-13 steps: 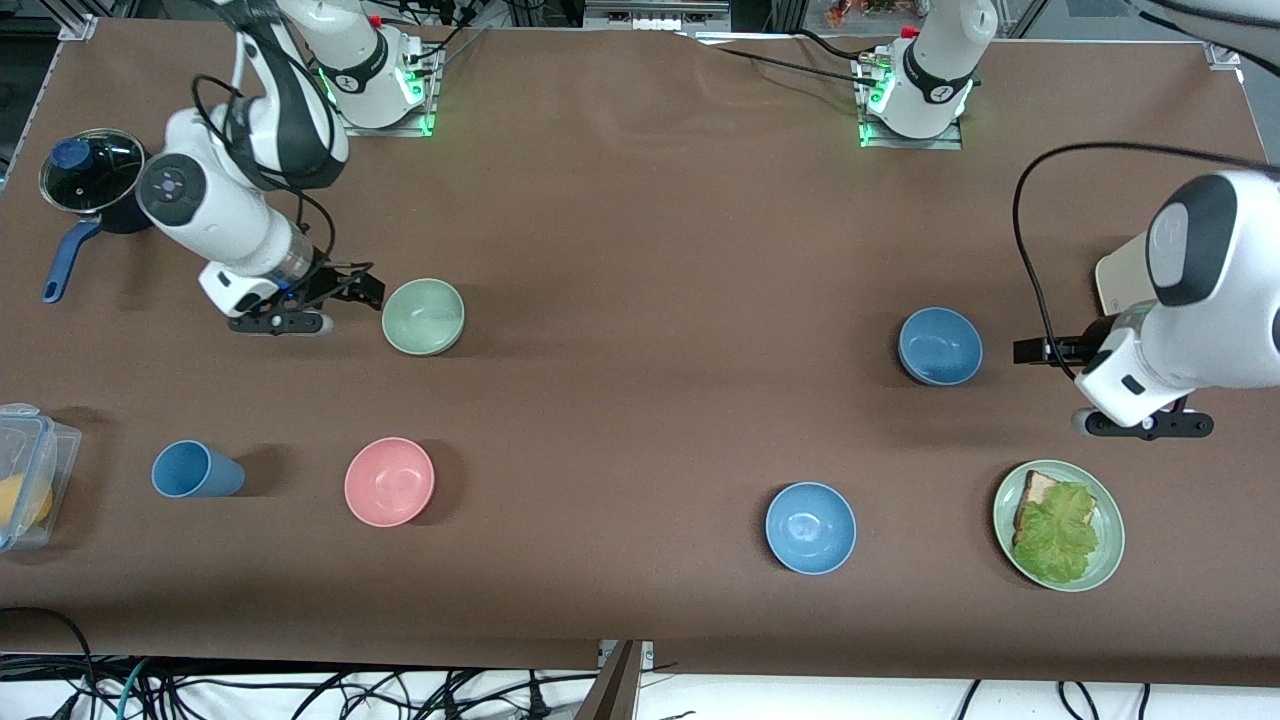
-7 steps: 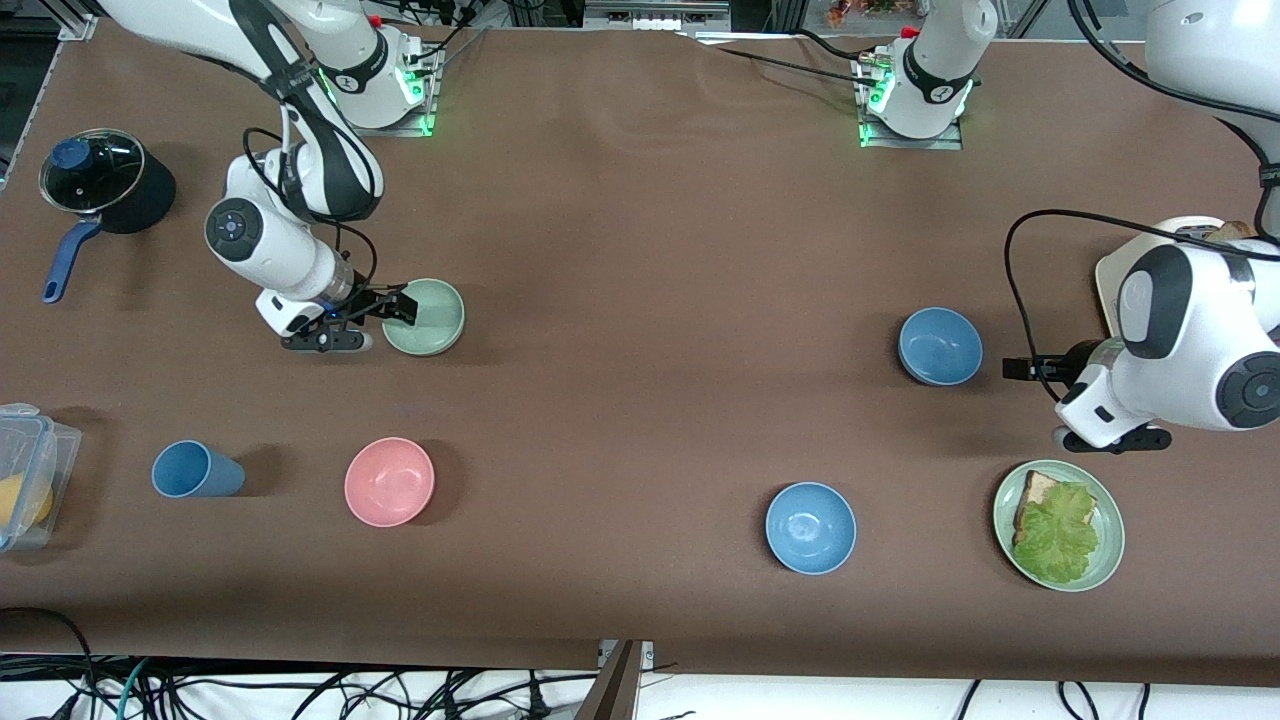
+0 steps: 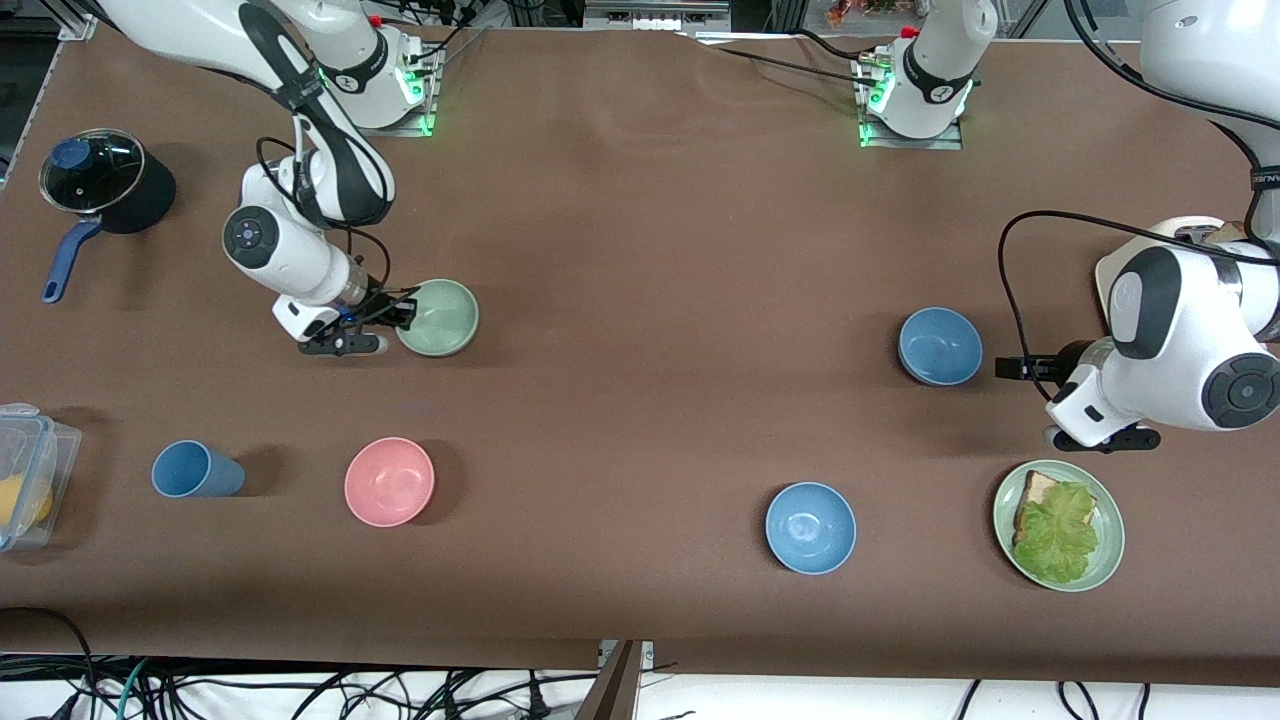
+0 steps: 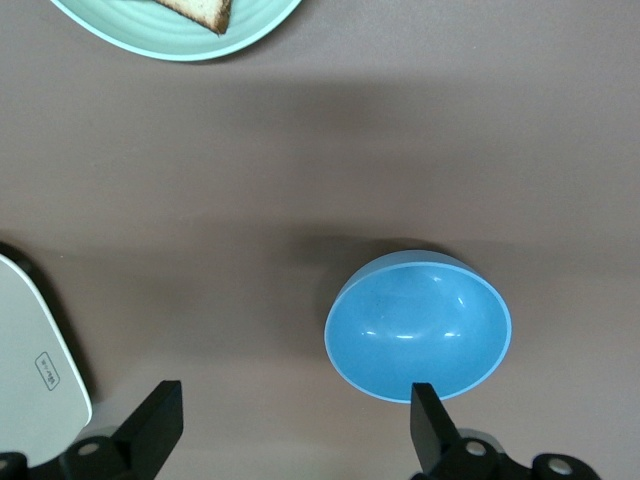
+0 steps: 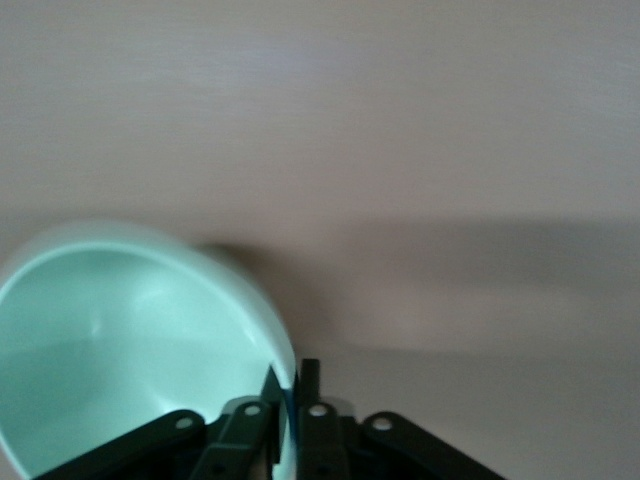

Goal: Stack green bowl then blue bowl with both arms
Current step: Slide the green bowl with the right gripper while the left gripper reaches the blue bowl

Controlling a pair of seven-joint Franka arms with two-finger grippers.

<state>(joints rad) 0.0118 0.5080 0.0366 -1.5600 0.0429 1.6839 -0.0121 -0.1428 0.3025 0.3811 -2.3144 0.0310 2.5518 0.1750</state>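
The green bowl point(image 3: 440, 317) is toward the right arm's end of the table. My right gripper point(image 3: 398, 314) is shut on its rim, one finger inside and one outside, as the right wrist view shows with the gripper point(image 5: 293, 385) on the bowl point(image 5: 130, 340). The blue bowl point(image 3: 940, 346) sits toward the left arm's end. My left gripper point(image 3: 1012, 368) is open and empty, raised well above the table beside it. In the left wrist view the gripper point(image 4: 290, 425) has one finger point(image 4: 428, 420) close to the blue bowl's point(image 4: 418, 325) rim, not touching it.
A pink bowl point(image 3: 389, 481) and a blue cup point(image 3: 195, 469) lie nearer the front camera than the green bowl. A sky-blue bowl point(image 3: 810, 527) and a green plate point(image 3: 1108, 545) with lettuce lie nearer than the blue bowl. A lidded pot point(image 3: 95, 180), a plastic box point(image 3: 25, 475) and a white board point(image 3: 1115, 280) stand at the table's ends.
My right gripper moved to the green bowl and shut on its rim, and the bowl shifted slightly toward the left arm's end. My left gripper edged closer to the blue bowl.
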